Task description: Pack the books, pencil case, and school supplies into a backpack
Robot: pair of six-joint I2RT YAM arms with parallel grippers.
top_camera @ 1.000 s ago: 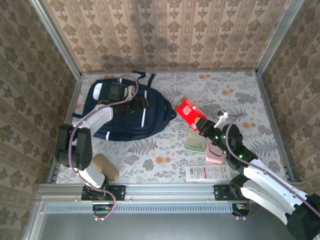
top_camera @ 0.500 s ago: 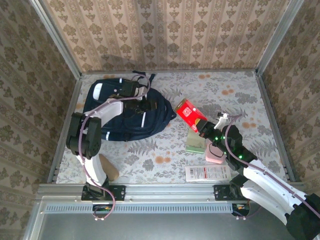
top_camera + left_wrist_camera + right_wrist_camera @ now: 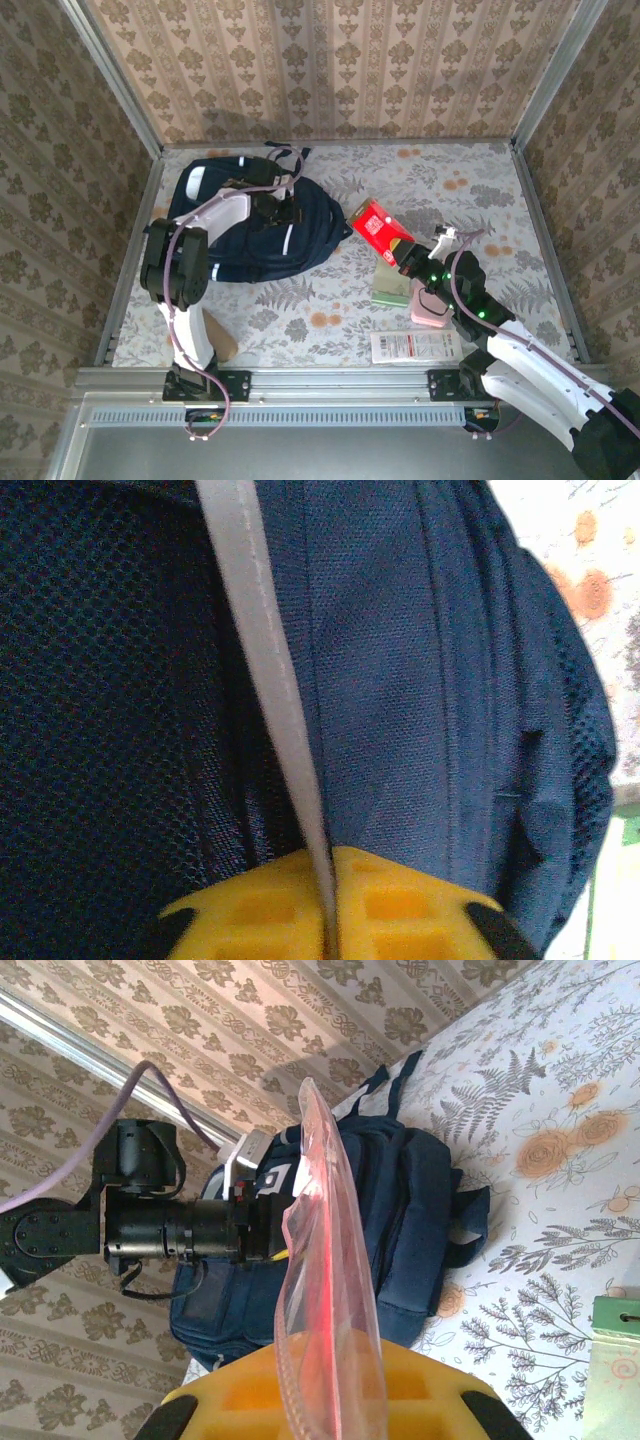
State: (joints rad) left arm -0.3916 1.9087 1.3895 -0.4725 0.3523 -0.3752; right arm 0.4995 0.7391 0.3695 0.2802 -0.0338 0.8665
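the left end effector (image 3: 330,905) is pinched shut on a thin white stripe (image 3: 255,630) of the backpack (image 3: 305,240), which lies at the far left of the surface (image 3: 480,190). that narrow hold could slip, or lift only the outer fabric without opening the bag. the right end effector (image 3: 325,1385) is clamped on the red packet (image 3: 377,224) by its clear wrapper, just right of the backpack, and the limp film could slide free or buckle against the bag.

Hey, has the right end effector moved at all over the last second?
No. The right end effector is in the same spot next to the pale green packet on the table, shut on the red packet.
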